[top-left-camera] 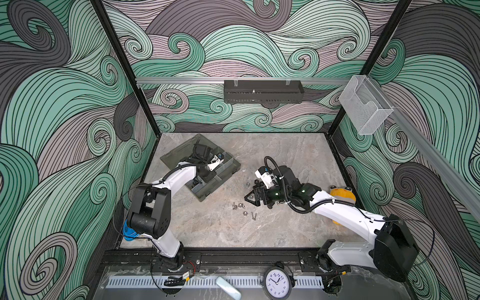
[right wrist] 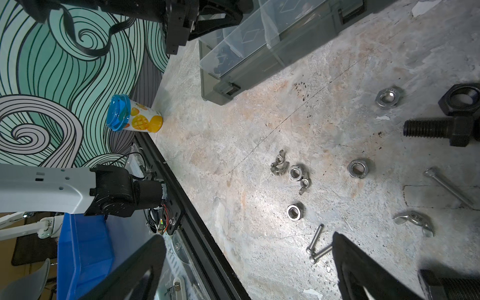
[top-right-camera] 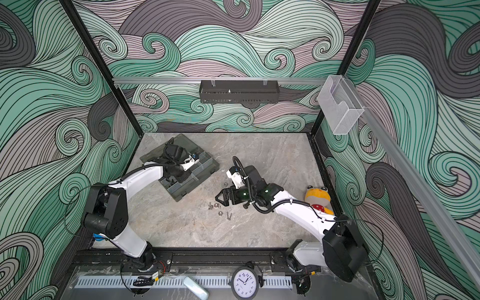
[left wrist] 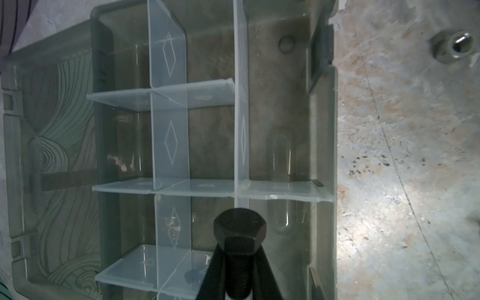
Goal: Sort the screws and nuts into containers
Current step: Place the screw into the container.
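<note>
The task is judged to be partly done. A few dark pieces (right wrist: 223, 55) are already seen in one compartment of the organiser box (top-left-camera: 226, 166), while the other compartments shown in the left wrist view are mostly bare.

A black hex bolt (left wrist: 240, 231) is clamped by its shaft in the left gripper (left wrist: 240, 248), which is held over the open box. The bolt has not yet been let go. Its long axis is carried in line with the gripper's fingers, with the hex head pointing forward beyond the tips and the shaft largely hidden between them. It cannot be told whether it hangs above a compartment or above a divider.

The right gripper (right wrist: 248, 236) is spread wide and empty, low over the table (right wrist: 233, 145) and well apart from the box. Much is left to be sorted ahead of it:

- Two thin silver screws (right wrist: 314, 240) lie flat just beyond its tips, with their heads close together.
- Silver hex nuts (right wrist: 295, 211) and wing nuts (right wrist: 279, 165) are scattered further out.
- A loose black bolt (right wrist: 436, 128) is laid flat to one side. Its head is just beside a black hex nut (right wrist: 461, 100), and its threaded end points toward the middle of the scatter.
- A longer silver screw (right wrist: 446, 188) lies flat near that bolt.

By this count the greater part of the sorting is judged still to be done.
</note>
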Controlling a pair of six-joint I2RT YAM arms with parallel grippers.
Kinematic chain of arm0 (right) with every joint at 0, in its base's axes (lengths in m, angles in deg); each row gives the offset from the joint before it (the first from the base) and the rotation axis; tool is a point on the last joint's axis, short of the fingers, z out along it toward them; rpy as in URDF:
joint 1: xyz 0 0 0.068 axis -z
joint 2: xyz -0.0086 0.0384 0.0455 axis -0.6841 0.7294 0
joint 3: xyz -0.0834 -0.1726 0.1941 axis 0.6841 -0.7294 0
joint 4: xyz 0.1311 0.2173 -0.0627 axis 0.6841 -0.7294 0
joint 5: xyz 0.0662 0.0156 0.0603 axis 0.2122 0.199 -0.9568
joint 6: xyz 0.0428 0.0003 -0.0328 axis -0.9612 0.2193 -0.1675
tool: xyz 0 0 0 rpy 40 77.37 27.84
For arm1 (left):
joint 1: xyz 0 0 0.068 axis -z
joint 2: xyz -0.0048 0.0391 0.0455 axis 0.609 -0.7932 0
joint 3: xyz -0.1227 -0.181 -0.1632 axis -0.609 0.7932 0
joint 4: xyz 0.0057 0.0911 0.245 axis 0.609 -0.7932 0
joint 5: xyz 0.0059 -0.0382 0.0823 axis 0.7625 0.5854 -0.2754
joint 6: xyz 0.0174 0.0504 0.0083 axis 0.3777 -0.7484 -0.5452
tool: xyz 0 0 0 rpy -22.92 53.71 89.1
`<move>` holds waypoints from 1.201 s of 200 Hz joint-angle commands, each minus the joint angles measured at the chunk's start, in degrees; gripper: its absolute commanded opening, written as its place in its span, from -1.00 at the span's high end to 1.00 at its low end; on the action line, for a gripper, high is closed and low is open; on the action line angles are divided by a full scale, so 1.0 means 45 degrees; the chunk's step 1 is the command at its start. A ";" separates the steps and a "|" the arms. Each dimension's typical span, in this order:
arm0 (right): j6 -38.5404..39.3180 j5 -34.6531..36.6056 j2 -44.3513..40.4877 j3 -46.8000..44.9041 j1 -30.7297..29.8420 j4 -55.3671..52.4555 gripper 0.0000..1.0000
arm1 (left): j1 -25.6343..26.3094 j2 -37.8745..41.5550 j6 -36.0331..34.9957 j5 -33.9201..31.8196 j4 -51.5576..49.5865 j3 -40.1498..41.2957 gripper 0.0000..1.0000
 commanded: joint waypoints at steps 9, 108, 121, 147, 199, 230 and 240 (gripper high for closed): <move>-0.0164 0.0255 0.0168 0.0088 -0.0110 0.0414 -0.99 | 0.0019 0.0426 0.0658 -0.0511 -0.1353 0.0068 0.72; -0.0125 0.0383 0.0013 -0.0052 -0.0129 0.0105 -0.99 | 0.0850 -0.0536 0.0820 -0.1550 -0.1779 0.0234 0.64; -0.0099 0.0438 -0.0049 -0.0081 -0.0129 0.0081 -0.99 | 0.0886 -0.0682 0.0826 -0.1550 -0.1814 0.0190 0.61; -0.0112 0.0584 -0.0251 -0.0309 -0.0134 -0.0015 -0.99 | 0.0898 -0.0939 0.0844 -0.1532 -0.1938 0.0153 0.58; -0.0187 0.0747 -0.0621 -0.0785 -0.0129 -0.0019 -0.99 | 0.0960 -0.0916 0.0883 -0.1417 -0.1818 0.0168 0.48; -0.0163 0.0793 -0.0680 -0.0873 -0.0130 -0.0035 -0.99 | 0.1184 0.0209 0.0795 -0.1318 -0.1067 0.0367 0.49; -0.0173 0.0794 -0.0727 -0.0931 -0.0129 -0.0032 -0.99 | 0.1255 0.0625 0.0841 -0.1317 -0.0681 0.0496 0.48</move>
